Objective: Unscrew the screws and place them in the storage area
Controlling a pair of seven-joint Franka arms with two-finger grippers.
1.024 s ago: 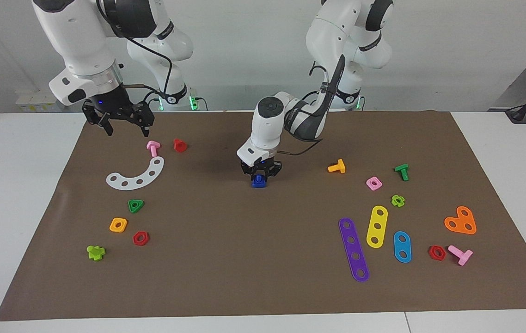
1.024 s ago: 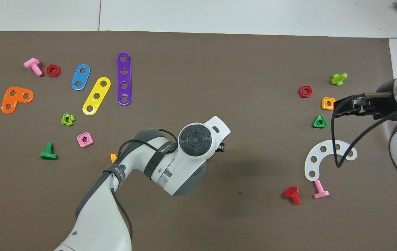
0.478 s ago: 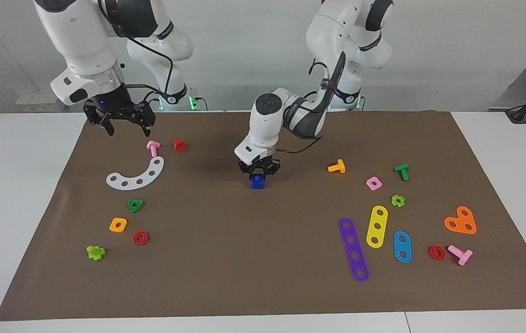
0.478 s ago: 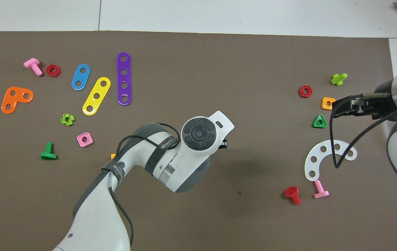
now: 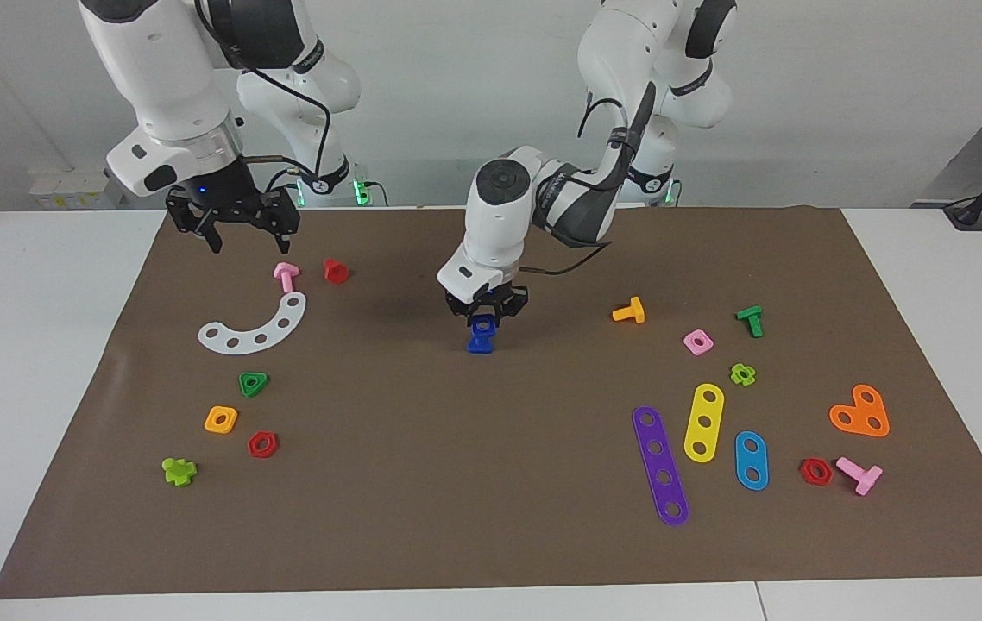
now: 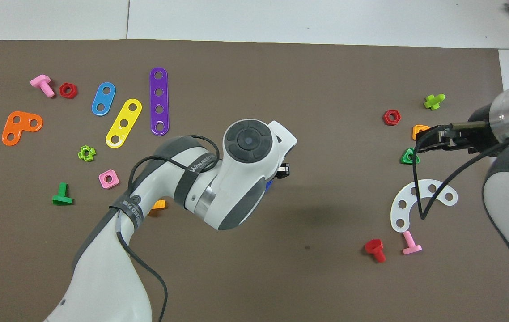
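**Blue bolt gripped over the mat**

Left gripper (image 5: 486, 314) hangs over the middle of the brown mat (image 5: 491, 483), fingers clamped on the blue bolt (image 5: 482, 326). Whether the bolt touches anything just beneath it cannot be told. From overhead the arm hides nearly all of this. Right gripper (image 5: 236, 233) waits with fingers spread above the mat's edge at the right arm's end, near a green triangle nut and a white curved strip (image 5: 256, 327).
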